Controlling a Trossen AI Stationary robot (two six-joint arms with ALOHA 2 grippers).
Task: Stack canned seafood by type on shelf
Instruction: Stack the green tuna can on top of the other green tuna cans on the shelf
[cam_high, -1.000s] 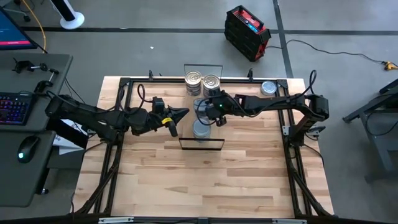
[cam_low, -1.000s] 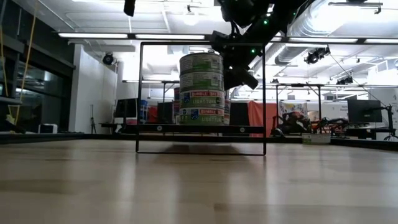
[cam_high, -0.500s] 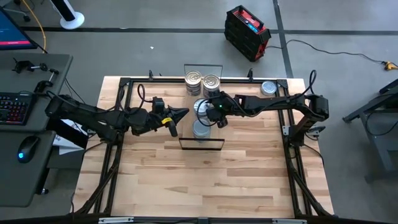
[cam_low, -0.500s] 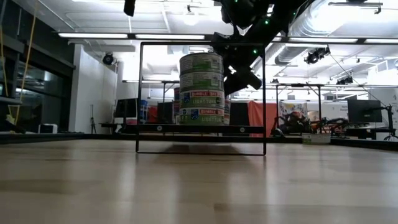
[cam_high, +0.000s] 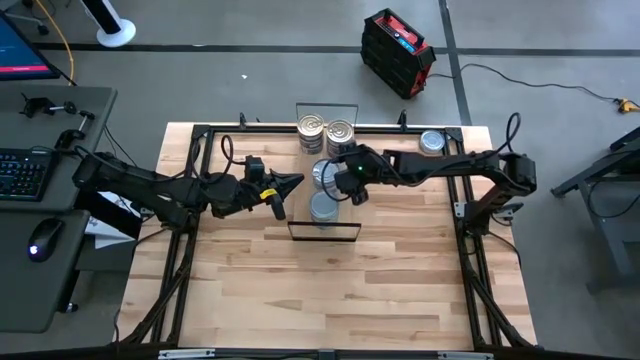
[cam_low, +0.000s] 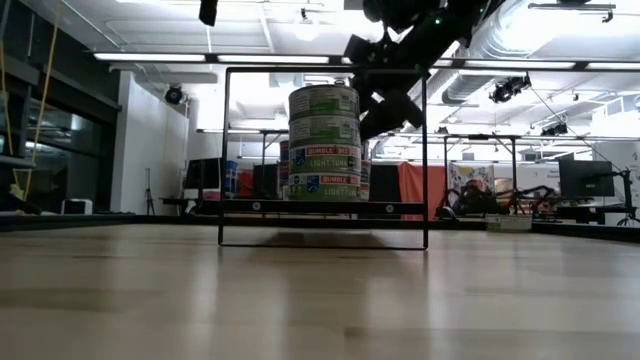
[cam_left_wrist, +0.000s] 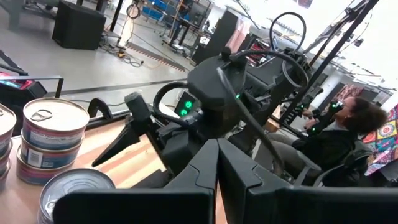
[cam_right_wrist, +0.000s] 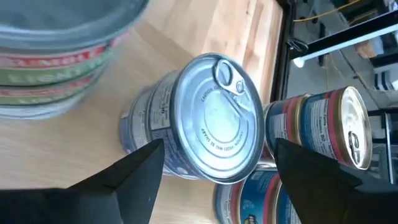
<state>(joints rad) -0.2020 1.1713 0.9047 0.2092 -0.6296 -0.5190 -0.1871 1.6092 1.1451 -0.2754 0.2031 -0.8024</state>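
The right gripper (cam_high: 345, 183) hangs over the shelf (cam_high: 330, 216) with fingers apart around nothing, above a stack of tins (cam_right_wrist: 202, 121). Two more stacks (cam_high: 327, 131) stand at the shelf's far end, seemingly touching. The left gripper (cam_high: 291, 183), pressed together, waits beside the shelf.

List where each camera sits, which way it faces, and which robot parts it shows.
High view: overhead, straight down on the shelf; both arms, left gripper, right gripper.
Low view: tabletop level, facing the green-label stack; right arm overhead.
Left wrist view: behind its shut fingers, facing the right arm.
Right wrist view: between its open fingers, facing the ring-pull stack.
Shared: that stack, high and right wrist views.
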